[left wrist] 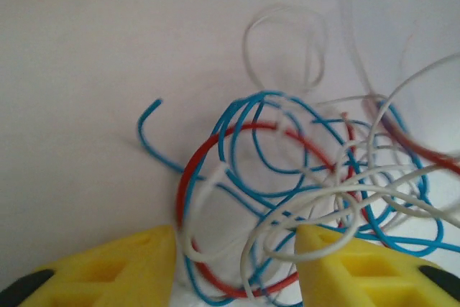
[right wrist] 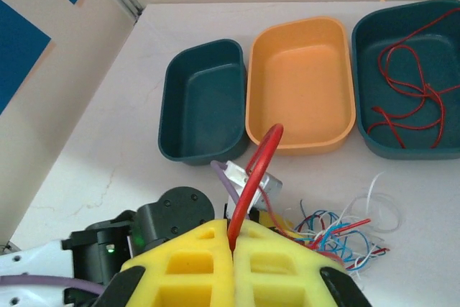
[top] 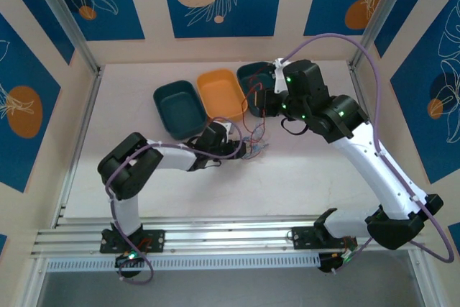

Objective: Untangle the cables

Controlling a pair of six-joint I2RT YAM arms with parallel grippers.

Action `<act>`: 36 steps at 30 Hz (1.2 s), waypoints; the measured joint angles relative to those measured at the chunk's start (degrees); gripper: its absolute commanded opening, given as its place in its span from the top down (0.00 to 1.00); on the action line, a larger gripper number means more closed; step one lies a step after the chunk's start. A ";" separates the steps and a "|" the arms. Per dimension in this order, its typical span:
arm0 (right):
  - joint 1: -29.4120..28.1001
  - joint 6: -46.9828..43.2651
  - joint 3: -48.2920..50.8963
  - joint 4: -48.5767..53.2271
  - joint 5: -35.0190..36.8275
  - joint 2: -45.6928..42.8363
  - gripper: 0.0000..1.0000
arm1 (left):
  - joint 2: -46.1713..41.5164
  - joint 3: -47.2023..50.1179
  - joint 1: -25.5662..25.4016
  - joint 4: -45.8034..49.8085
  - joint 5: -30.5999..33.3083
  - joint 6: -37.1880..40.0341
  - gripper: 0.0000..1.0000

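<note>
Pinching red cable [right wrist: 253,177], right end effector [right wrist: 233,241] high above the table.

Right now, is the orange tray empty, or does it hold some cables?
Empty. The orange tray shows only its bare floor; red cables lie in the teal tray right of it.

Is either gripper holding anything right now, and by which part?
The right gripper pinches a red wire at its fingertips, a curved stretch rising beyond them. The left gripper is open astride the tangle, holding nothing.
</note>
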State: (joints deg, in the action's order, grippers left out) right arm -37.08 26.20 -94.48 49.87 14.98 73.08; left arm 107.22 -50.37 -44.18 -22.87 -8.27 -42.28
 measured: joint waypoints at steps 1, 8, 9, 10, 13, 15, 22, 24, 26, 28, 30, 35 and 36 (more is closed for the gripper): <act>0.22 -0.02 -0.83 0.55 -0.02 0.00 1.00 | 0.20 0.39 0.00 0.00 0.44 -0.52 0.67; 2.49 -1.16 -6.45 4.44 0.90 -0.68 1.00 | 0.20 0.94 0.02 1.29 3.87 -2.05 0.86; 2.82 -1.40 -7.37 5.11 1.31 -0.79 1.00 | 0.09 1.01 0.02 1.66 4.37 -1.99 0.87; 3.17 -1.75 -8.15 5.64 1.57 -0.94 1.00 | -0.11 1.11 0.02 1.97 4.74 -2.05 0.88; 3.85 -2.80 -10.45 7.41 2.62 -1.29 1.00 | -1.33 2.25 0.02 2.97 5.92 -2.05 0.90; 4.17 -3.39 -12.22 8.37 3.17 -1.31 1.00 | -2.40 3.26 0.02 3.63 6.64 -2.10 0.91; 4.48 -5.18 -17.31 10.75 3.56 -1.42 1.00 | -6.47 6.86 0.07 5.95 9.11 -2.27 0.94; 4.48 -5.44 -18.45 11.10 3.10 -1.62 1.00 | -8.15 7.98 0.11 7.43 10.10 -2.27 0.94; 4.48 -5.81 -19.76 11.54 2.71 -1.73 1.00 | -10.05 9.09 0.20 8.74 11.06 -2.25 0.95; 4.48 -6.16 -21.22 11.58 2.34 -1.84 1.00 | -12.35 10.47 0.24 9.77 12.09 -2.25 0.96; 4.48 -6.45 -22.01 11.63 2.21 -2.05 1.00 | -14.91 11.98 0.55 10.71 13.11 -2.29 0.96; 4.55 -6.69 -22.86 12.28 2.12 -2.14 1.00 | -20.00 15.50 1.18 12.81 15.43 -2.49 0.96; 4.55 -6.69 -22.86 12.39 2.08 -2.10 1.00 | -20.74 16.11 1.33 13.35 15.85 -2.62 0.96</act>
State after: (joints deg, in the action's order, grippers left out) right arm -32.53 19.51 -117.34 62.26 17.06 70.98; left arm 86.48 -34.26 -42.85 -9.52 7.57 -44.91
